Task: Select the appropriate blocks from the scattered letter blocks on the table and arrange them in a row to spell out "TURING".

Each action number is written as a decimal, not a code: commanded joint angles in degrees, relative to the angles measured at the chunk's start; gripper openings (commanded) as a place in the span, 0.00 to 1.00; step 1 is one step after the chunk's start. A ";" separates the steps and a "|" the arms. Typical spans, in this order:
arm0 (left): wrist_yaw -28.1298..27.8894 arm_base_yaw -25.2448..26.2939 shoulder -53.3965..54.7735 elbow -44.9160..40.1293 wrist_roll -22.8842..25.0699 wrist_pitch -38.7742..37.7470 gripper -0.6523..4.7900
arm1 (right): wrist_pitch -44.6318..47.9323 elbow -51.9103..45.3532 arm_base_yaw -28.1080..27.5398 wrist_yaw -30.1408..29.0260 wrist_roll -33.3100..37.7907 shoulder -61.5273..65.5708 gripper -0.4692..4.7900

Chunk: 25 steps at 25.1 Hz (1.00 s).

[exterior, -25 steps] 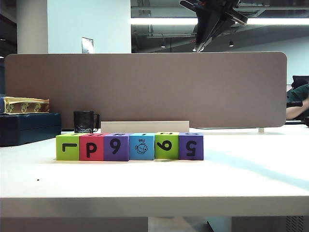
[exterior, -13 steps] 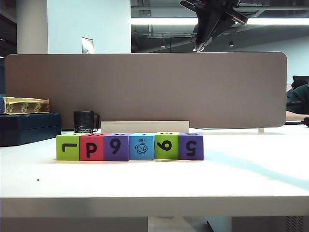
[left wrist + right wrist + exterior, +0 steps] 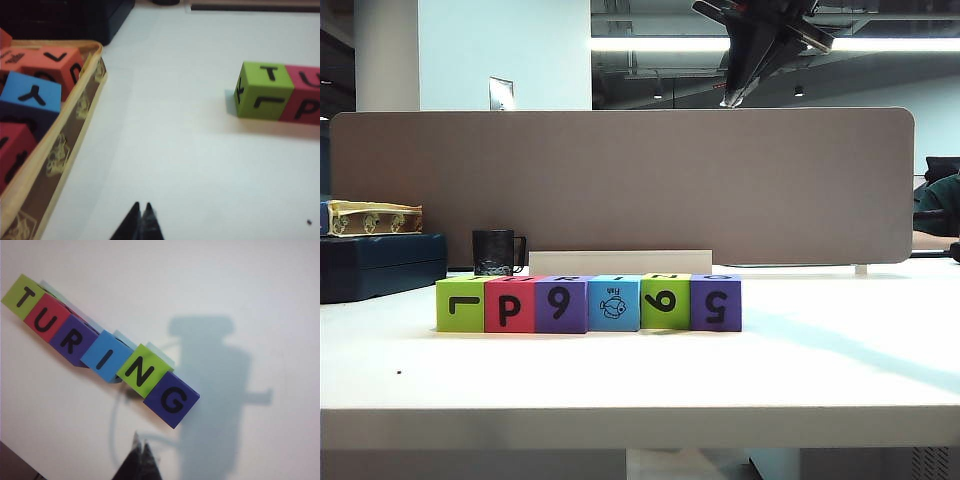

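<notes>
The 6 letter blocks stand in 1 touching row on the white tabletop, near its front edge. From the left of the exterior view their front faces are lime green, red, purple, light blue with a fish drawing, lime green and purple. From above, in the right wrist view, their top faces read T, U, R, I, N, G.

The left tool is clenched, its 2 dark fingertips pressed together with nothing between them. It hangs over bare tabletop. Well ahead of it and off to one side sits the lime green T block, touching the red U block. To the tool's other side, near it, lies a yellow-rimmed box holding spare blocks, among them a blue one marked Y and an orange one.

The right tool is also clenched and grips nothing. It hovers high above the tabletop, and the row lies just ahead of its tips, the purple G block closest. In the exterior view only its dark arm shows at the top, above the brown partition.

A black mug stands behind the left end of the row, near a dark case.
</notes>
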 commanded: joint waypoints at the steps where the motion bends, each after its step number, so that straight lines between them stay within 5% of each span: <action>1: 0.33 0.02 0.04 -2.43 -2.29 7.93 0.11 | 0.57 0.22 0.07 -0.04 0.04 -0.26 0.09; 25: 0.55 0.00 0.04 -2.34 -3.76 7.26 0.11 | 0.57 0.22 0.07 -0.02 0.04 -0.26 0.09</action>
